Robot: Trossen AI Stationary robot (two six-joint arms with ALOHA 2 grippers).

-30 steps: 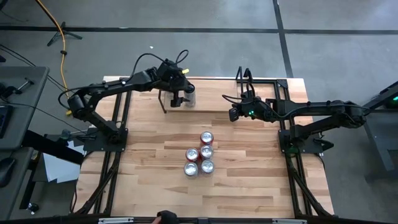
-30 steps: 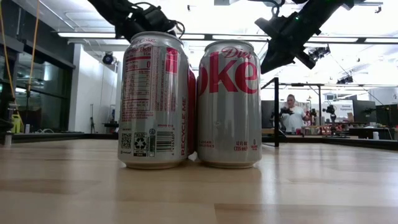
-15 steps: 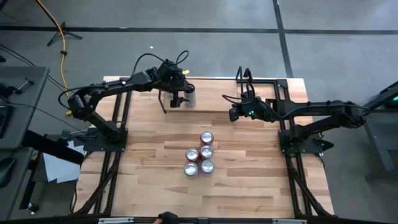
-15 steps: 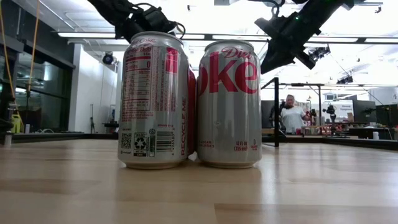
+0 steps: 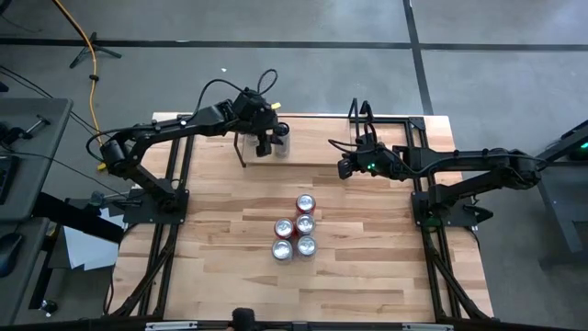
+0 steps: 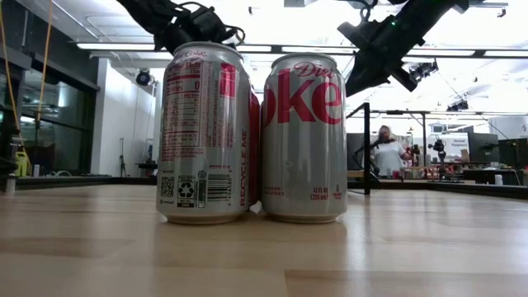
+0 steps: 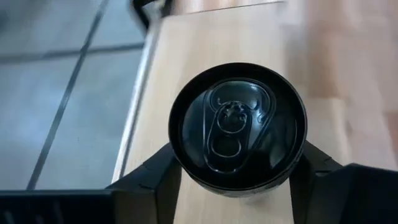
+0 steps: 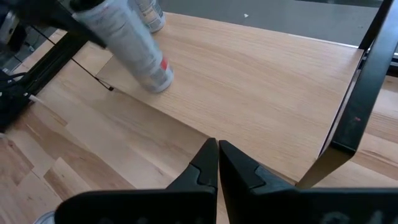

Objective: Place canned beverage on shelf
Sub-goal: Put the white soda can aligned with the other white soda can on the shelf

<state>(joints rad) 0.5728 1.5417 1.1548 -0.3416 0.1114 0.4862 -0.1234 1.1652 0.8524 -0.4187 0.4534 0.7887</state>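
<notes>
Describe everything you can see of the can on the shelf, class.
The can is silver-sided with red print, and its top has a pull tab. It stands upright on the shelf, a pale wooden plank, near its left end. The left gripper is right over it, a dark finger on each side of its body. Whether the fingers touch it cannot be told.

My right gripper is hanging above the pale plank of the shelf, and my two dark fingers are pressing flat against each other with no gap between them. A black rod upright is rising just beside me at the plank's edge. Farther off, near the far corner, a silver can with a red mark is showing blurred and slanted across my view, a dark arm reaching in over it.
</notes>
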